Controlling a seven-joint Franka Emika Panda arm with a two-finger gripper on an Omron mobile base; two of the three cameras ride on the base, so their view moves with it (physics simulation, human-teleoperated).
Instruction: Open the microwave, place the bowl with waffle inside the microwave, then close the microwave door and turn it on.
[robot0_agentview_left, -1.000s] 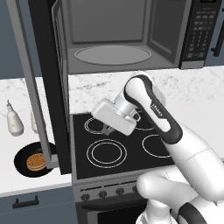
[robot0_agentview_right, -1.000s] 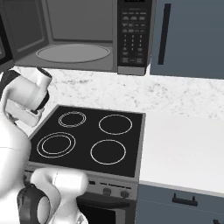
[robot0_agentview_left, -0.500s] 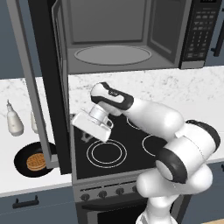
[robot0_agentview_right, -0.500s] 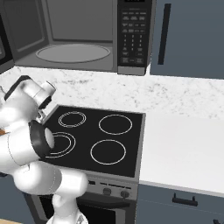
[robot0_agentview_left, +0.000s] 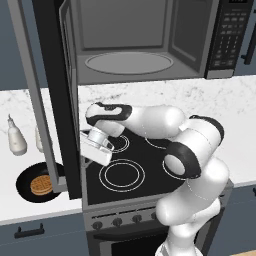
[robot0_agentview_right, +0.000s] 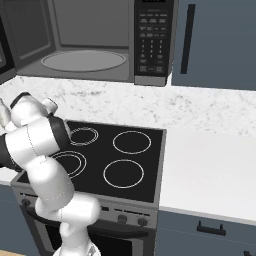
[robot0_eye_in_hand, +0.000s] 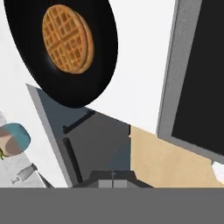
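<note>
The microwave hangs over the stove with its microwave door swung wide open to the left, baring the glass turntable. The black bowl sits on the left counter with the golden waffle in it. My gripper hovers low over the stovetop's left edge, just right of the open door, apart from the bowl. In the hand view the bowl and waffle lie ahead at upper left, the stovetop at right; my gripper looks shut and holds nothing.
Two white bottles stand on the counter behind the bowl. The black stovetop lies under the arm. The button panel is at the microwave's right, next to a blue-grey cabinet door. White counter stretches to the right.
The arm has swung left and down, carrying the hand from above the stovetop's middle to its left edge beside the open door. Bowl and door have stayed put.
</note>
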